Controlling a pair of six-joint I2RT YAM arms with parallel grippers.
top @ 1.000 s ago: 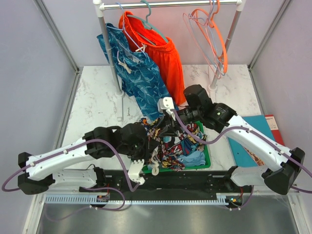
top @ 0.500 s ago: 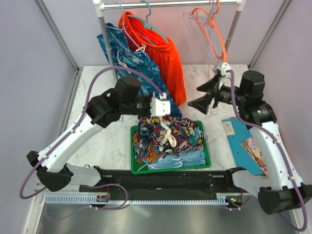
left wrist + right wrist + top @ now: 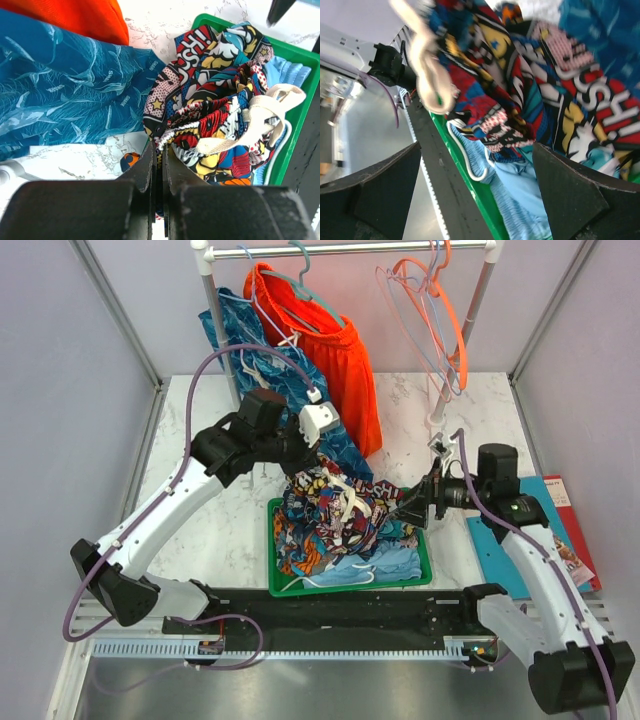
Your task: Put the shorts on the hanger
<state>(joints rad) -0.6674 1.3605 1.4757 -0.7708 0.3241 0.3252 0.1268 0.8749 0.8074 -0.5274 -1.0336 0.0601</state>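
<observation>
Top external: we see the left jaws pinched shut on the shorts [image 3: 335,508], which hang bunched below them over the green tray [image 3: 272,550], arm arched high; the hanger [image 3: 408,332] is up behind the right jaws on the rail [image 3: 370,248]. Left wrist: the shorts [image 3: 215,95] clamped at the tips. Right wrist: the shorts [image 3: 535,80] straight ahead of the right jaws, spread wide, holding nothing.

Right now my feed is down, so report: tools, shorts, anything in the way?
Left tool shut on the shorts, bunched above the green tray. Right tool open, empty, beside the shorts. Blue patterned shorts hang close behind the left tool.
</observation>
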